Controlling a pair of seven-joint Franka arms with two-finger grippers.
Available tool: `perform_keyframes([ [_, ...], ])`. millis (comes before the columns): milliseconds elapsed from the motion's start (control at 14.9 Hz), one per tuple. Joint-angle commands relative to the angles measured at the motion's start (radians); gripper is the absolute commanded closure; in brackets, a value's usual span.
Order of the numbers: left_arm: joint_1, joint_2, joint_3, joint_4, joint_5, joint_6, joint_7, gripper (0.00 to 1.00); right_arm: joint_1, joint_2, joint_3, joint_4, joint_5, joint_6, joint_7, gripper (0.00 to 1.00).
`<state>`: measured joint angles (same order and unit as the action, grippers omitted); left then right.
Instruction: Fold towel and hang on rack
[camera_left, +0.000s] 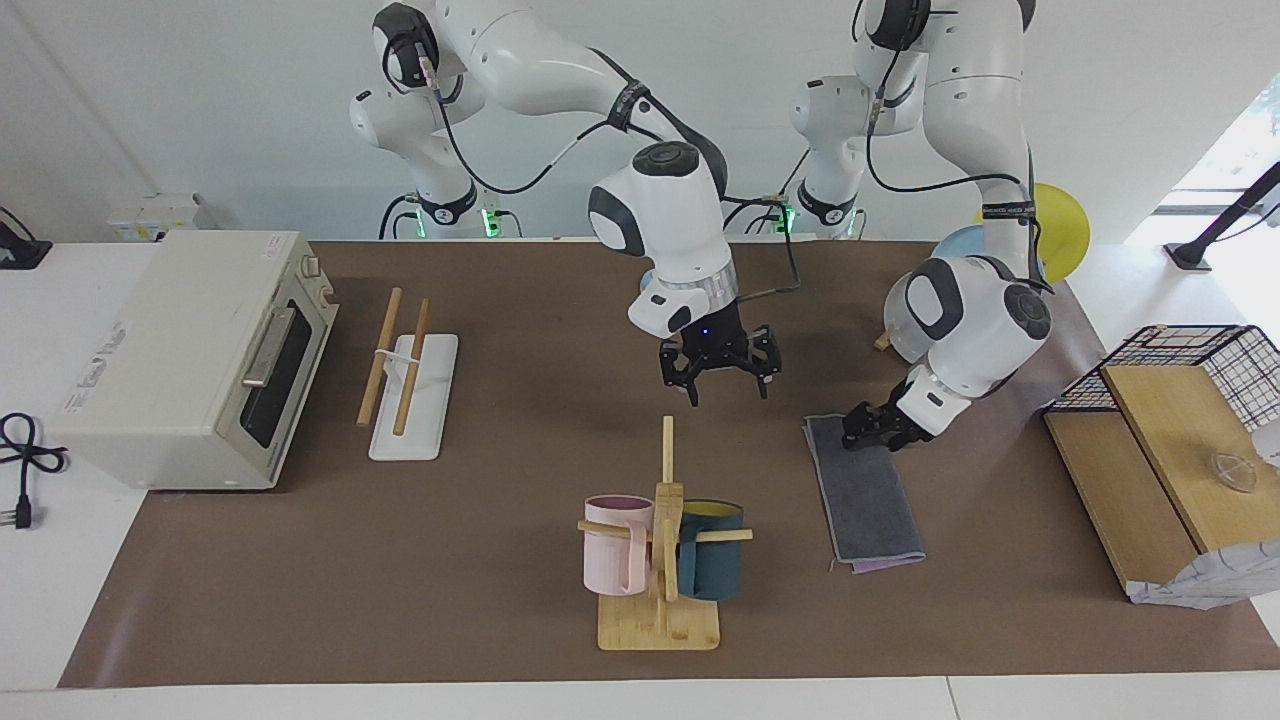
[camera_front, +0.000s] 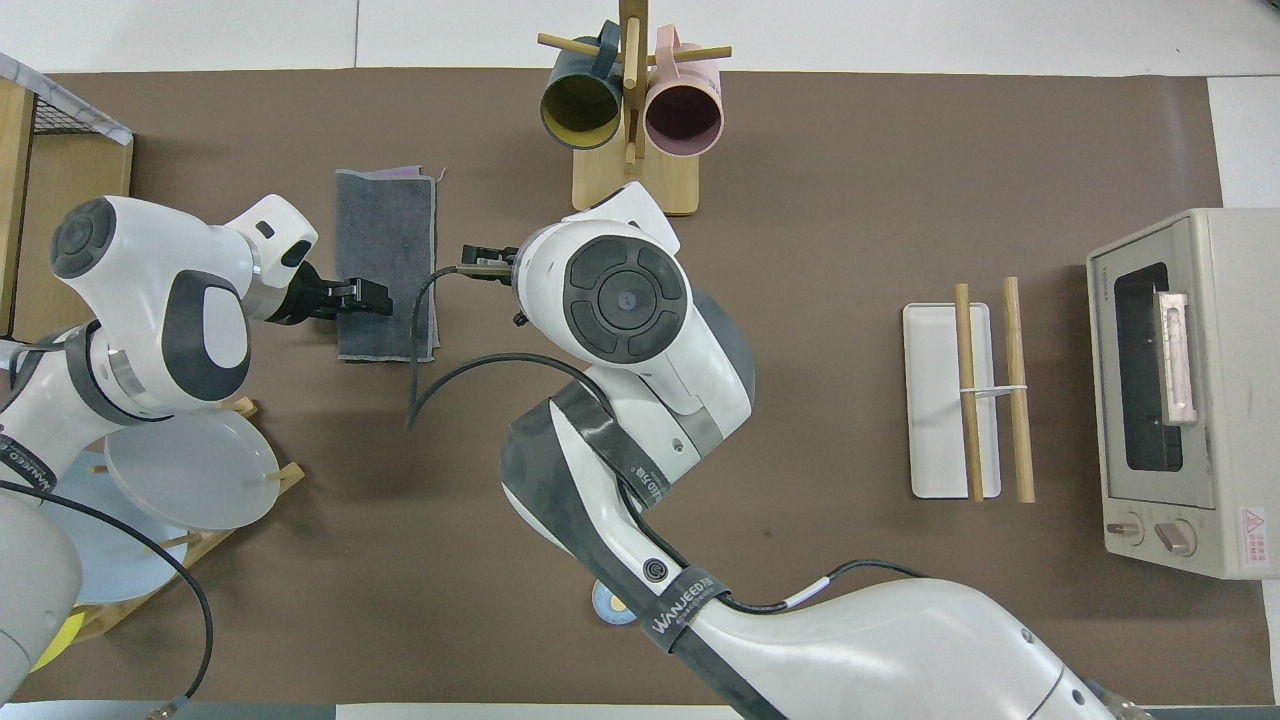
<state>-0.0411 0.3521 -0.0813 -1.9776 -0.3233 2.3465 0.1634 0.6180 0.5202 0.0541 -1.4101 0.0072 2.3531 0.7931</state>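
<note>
Our left pincer (camera_left: 866, 432) rests low on the folded towel (camera_left: 866, 495), grip unclear; right pincer (camera_left: 717, 374) hovers splayed beside it, empty, ready to help.

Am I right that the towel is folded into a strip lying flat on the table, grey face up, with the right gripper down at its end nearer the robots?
Not quite: the left gripper, not the right, is at that end of the folded towel, as the facing view shows. The right gripper hangs over the bare table beside it.
</note>
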Motion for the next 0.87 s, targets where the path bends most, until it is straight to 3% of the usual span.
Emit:
perform_keyframes([
  [0, 0.009, 0.034, -0.012, 0.022, -0.022, 0.022, 0.030, 0.32, -0.006, 0.006, 0.009, 0.040, 0.003, -0.023, -0.012, 0.00],
  [335, 0.007, 0.036, -0.011, 0.020, -0.020, 0.024, 0.030, 0.58, -0.006, 0.006, 0.010, 0.037, 0.013, -0.003, -0.011, 0.00],
  [468, 0.007, 0.036, -0.011, 0.020, -0.020, 0.024, 0.030, 0.76, -0.004, 0.006, 0.009, 0.031, 0.013, 0.000, -0.012, 0.00],
  [535, 0.007, 0.036, -0.011, 0.022, -0.020, 0.019, 0.028, 0.92, -0.004, 0.006, 0.009, 0.026, 0.014, 0.014, -0.014, 0.00],
  [602, 0.009, 0.036, -0.011, 0.022, -0.020, 0.019, 0.027, 1.00, -0.004, 0.006, 0.010, 0.026, 0.014, 0.023, -0.012, 0.00],
  [803, 0.010, 0.036, -0.009, 0.025, -0.019, 0.011, 0.022, 1.00, -0.006, 0.006, 0.010, 0.026, 0.016, 0.025, -0.012, 0.00],
])
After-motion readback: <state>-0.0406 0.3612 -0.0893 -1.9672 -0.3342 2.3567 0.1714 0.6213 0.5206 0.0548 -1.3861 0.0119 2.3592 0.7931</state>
